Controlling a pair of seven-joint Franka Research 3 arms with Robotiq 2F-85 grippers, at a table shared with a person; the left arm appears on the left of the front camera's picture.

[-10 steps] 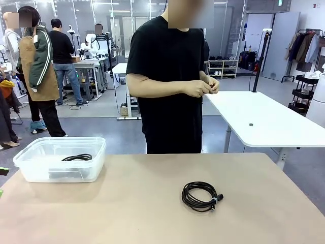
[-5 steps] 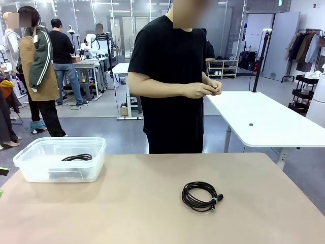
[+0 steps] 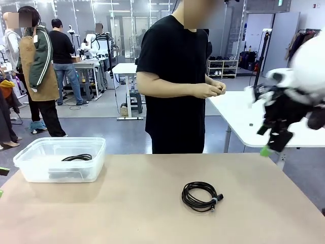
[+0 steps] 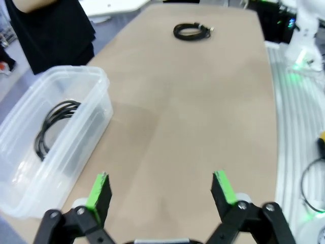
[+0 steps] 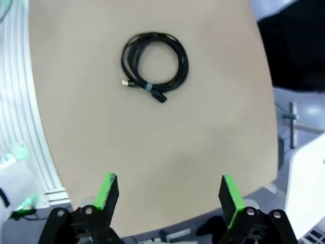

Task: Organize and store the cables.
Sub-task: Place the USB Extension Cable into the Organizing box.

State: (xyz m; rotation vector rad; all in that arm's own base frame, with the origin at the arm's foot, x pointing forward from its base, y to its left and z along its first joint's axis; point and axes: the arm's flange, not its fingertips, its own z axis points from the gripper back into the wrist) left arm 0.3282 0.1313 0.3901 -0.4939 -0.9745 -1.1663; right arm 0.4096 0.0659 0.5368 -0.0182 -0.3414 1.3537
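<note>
One black coiled cable (image 3: 201, 195) lies on the tan table, right of centre; it also appears as a cable coil (image 5: 155, 66) in the right wrist view and a distant cable coil (image 4: 192, 31) in the left wrist view. A second coiled cable (image 3: 77, 157) rests inside the clear plastic bin (image 3: 30, 170) at the left. My right gripper (image 3: 271, 142) hangs blurred and high above the table's right edge, open and empty. In its own view the right gripper (image 5: 169, 193) looks down at the coil, well apart from it. My left gripper (image 4: 161, 189) is open and empty beside the bin (image 4: 89, 134).
A person in a black shirt stands at the far edge, hands (image 3: 213, 90) together at chest height. A white table (image 3: 264, 122) stands behind on the right. Bare tabletop (image 3: 127, 203) lies between the bin and the coil.
My right arm has swung into the front view from the right. The person has shifted slightly right. Both cables and the bin stay put.
</note>
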